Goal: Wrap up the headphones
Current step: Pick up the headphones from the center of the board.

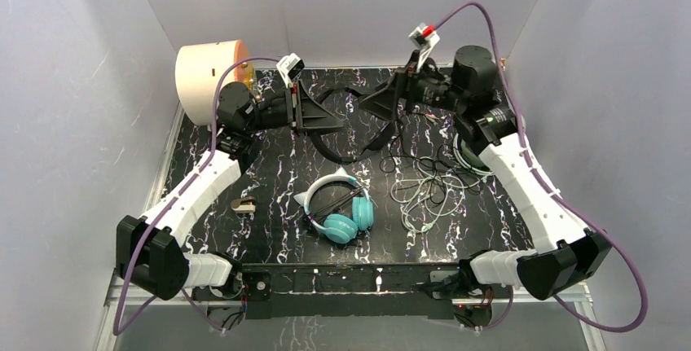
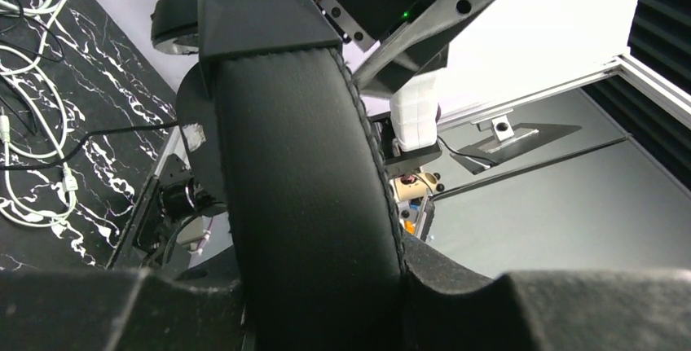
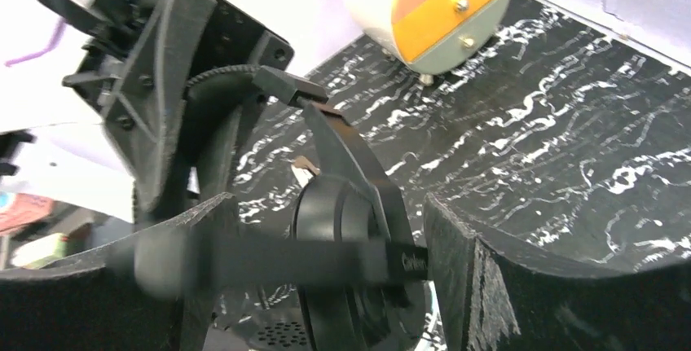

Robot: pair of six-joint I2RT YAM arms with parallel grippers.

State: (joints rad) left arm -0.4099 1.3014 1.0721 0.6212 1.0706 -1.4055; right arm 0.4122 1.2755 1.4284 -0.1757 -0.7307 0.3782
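1. Your left gripper (image 1: pixel 326 115) clamps narrowly on the padded band of the all-black corded headset (image 2: pixel 301 204), held up beyond the teal cat-ear headset (image 1: pixel 346 221).
2. Your right gripper (image 1: pixel 383 103) stands wide around its ear cup (image 3: pixel 350 237).
3. A loose light cable (image 1: pixel 424 192) lies right of the teal one.

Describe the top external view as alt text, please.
Both arms reach to the table's far side with the black headphones between them: the left gripper shut on them, the right gripper open around them. The teal cat-ear headphones and a loose light cable lie nearer.
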